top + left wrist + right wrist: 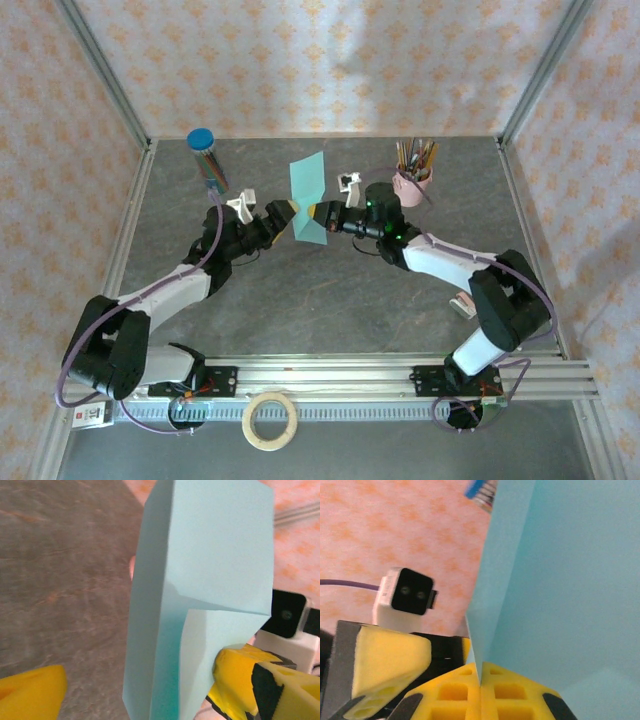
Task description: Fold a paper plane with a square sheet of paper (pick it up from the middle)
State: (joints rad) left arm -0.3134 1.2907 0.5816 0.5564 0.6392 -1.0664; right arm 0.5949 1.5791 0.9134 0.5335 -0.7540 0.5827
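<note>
The square sheet of paper (308,178) is held up in the air over the middle of the bench (330,300), nearer its far edge than its near one. It stands on edge and touches nothing on the surface. In the left wrist view it already carries a long crease, and one flap is turned over.

The right tool (480,680) is pressed together on the sheet's lower edge, so it alone carries the paper. The left tool (278,222) stands spread wide just beside the sheet and pinches nothing.

My reading is that an early fold is in hand. The paper is creased but far from the narrow dart shape, so most of the task lies ahead.

The next move probably calls for the left tool to close on a free flap or edge near the crease, lined up square to it. Meanwhile the right tool's pinch has to hold, because thin paper held at one spot can easily twist or slip.
</note>
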